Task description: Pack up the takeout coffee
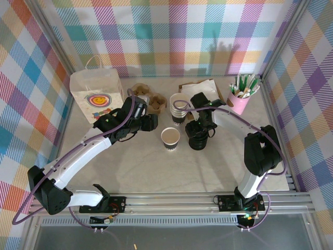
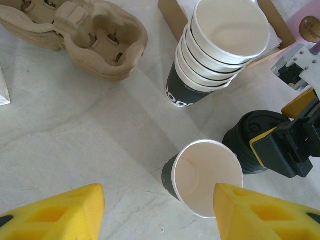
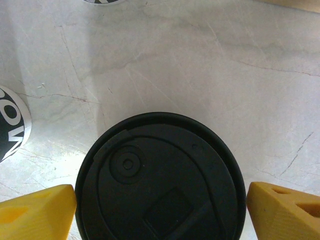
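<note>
You have the single cup [image 1: 170, 138] standing upright near the middle of the bench [image 1: 156, 174]. It is dark-walled with a white rim, its mouth open and the inside plain white. Just to its right stands the squat stack of black lids [image 1: 198, 139]. In the left wrist view the two look close enough to touch, though I can't say for sure that they do.

Your right hand [image 3: 160, 215] sits over that stack. Its yellow fingers [image 3: 37, 210] are spread wide on either side of the top lid, each tip right at the rim.

Your left hand [image 2: 159, 217] is spread as well and holds nothing. It hangs to the left of the single cup, well above the bare bench, and the cup shows between its two yellow fingertips [image 2: 60, 215], a little beyond them.

Behind the single cup, toward the far edge, is the stack of lidless cups [image 1: 178, 108], with dark print on the bottom one. Left of that stack lie the pulp cup carriers [image 1: 145, 99], nested one in another. Beyond them, toward the far left corner, stands the white paper bag [image 1: 97, 96] with a smiley face and a loop handle.

At the far edge, right of the cup stack, lies a brown cardboard tray [image 1: 200, 87] with white paper in it. The pink cup [image 1: 239, 102] of green-and-white sticks stands toward the far right corner.
</note>
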